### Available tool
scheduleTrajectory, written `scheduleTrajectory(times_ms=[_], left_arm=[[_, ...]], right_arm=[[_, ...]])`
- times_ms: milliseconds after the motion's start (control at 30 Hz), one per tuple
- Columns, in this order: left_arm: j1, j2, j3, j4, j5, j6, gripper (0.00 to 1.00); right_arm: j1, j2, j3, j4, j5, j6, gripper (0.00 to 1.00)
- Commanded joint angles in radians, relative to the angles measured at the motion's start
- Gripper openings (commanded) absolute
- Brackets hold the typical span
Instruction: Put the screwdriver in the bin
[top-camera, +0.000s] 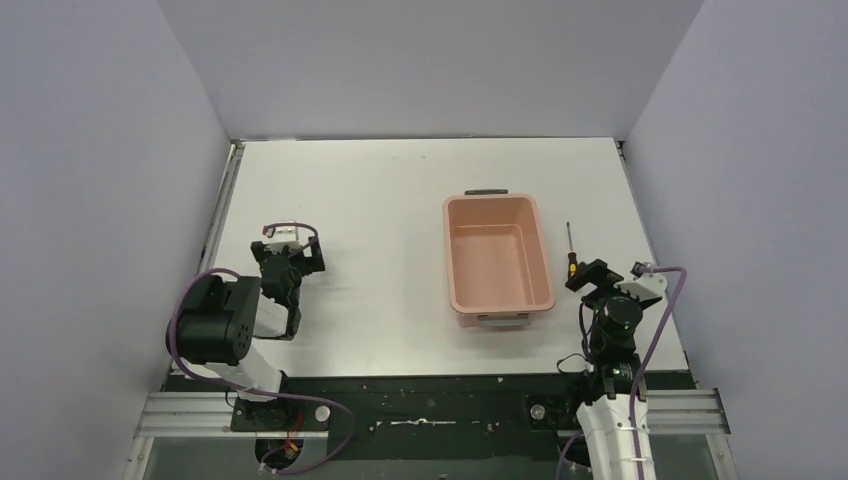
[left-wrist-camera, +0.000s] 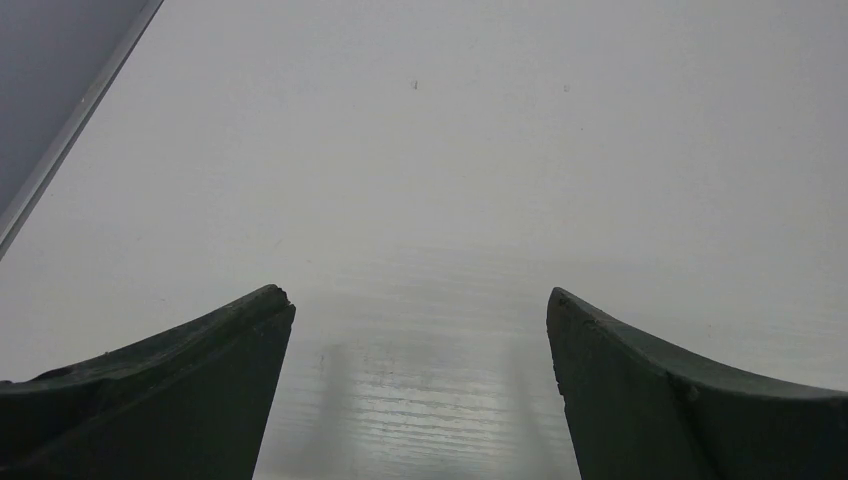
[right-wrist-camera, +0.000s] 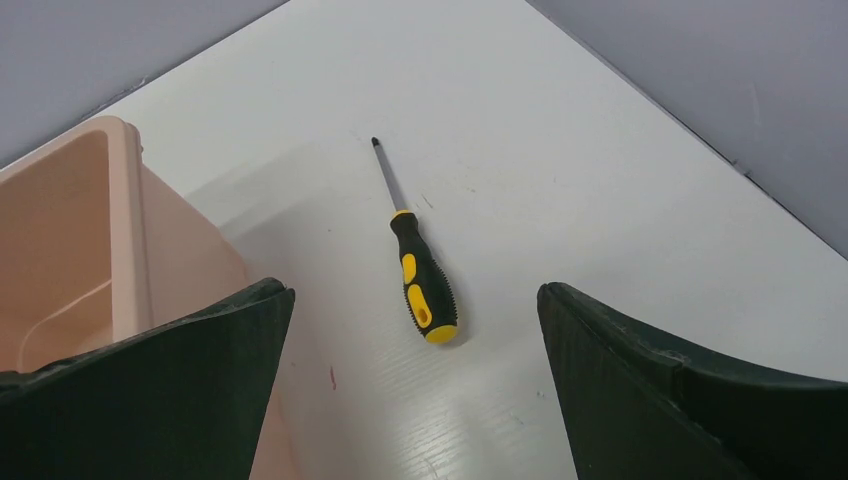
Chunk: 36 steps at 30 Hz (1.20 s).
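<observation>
The screwdriver (right-wrist-camera: 420, 272) has a yellow-and-black handle and a thin dark shaft. It lies flat on the white table just right of the bin (top-camera: 497, 258), shaft pointing away from the arms (top-camera: 570, 250). The bin (right-wrist-camera: 90, 240) is a salmon-pink tub with nothing in it. My right gripper (right-wrist-camera: 415, 300) is open just behind the handle's butt end, its fingers spread wide and nothing between them. Over on the left side of the table my left gripper (left-wrist-camera: 420, 305) is open over bare table (top-camera: 288, 262).
Grey walls close in the table on the left, back and right. The table's right edge (top-camera: 650, 250) runs close beside the screwdriver. A black strip with the arm bases (top-camera: 420, 400) lines the near edge.
</observation>
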Motion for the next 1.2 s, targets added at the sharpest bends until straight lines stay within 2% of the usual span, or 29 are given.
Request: scheduleTrajectory(times_ms=[0, 200, 333, 400, 533, 567, 633, 733, 833, 967, 1167], left_arm=[[-0.001, -0.014, 0.007, 0.024, 0.01, 0.008, 0.97], [-0.001, -0.014, 0.007, 0.023, 0.01, 0.007, 0.97], [-0.001, -0.014, 0.007, 0.024, 0.01, 0.008, 0.97], [-0.001, -0.013, 0.007, 0.023, 0.01, 0.007, 0.97], [-0.001, -0.014, 0.007, 0.024, 0.01, 0.007, 0.97], [-0.001, -0.014, 0.007, 0.024, 0.01, 0.007, 0.97], [-0.001, -0.013, 0.007, 0.023, 0.01, 0.007, 0.97], [-0.001, -0.014, 0.007, 0.023, 0.01, 0.007, 0.97], [-0.001, -0.014, 0.007, 0.025, 0.01, 0.007, 0.97], [-0.001, -0.014, 0.007, 0.024, 0.01, 0.007, 0.97], [-0.001, -0.014, 0.007, 0.023, 0.01, 0.007, 0.97]], right_arm=[[-0.003, 0.054, 0.037, 0.079, 0.036, -0.028, 1.0], [-0.003, 0.267, 0.266, 0.035, 0.053, -0.102, 1.0], [-0.004, 0.464, 0.466, -0.05, 0.08, -0.148, 1.0], [-0.008, 0.59, 0.593, -0.115, 0.048, -0.195, 1.0], [-0.038, 0.906, 0.879, -0.342, -0.157, -0.282, 1.0], [-0.042, 0.985, 0.95, -0.437, -0.16, -0.292, 1.0], [-0.043, 1.095, 1.028, -0.516, -0.102, -0.294, 0.99], [-0.046, 1.179, 1.029, -0.517, -0.094, -0.305, 0.96], [-0.047, 1.241, 0.982, -0.479, -0.157, -0.295, 0.92], [-0.048, 1.355, 0.933, -0.454, -0.226, -0.289, 0.78], [-0.049, 1.455, 0.86, -0.377, -0.173, -0.275, 0.67]])
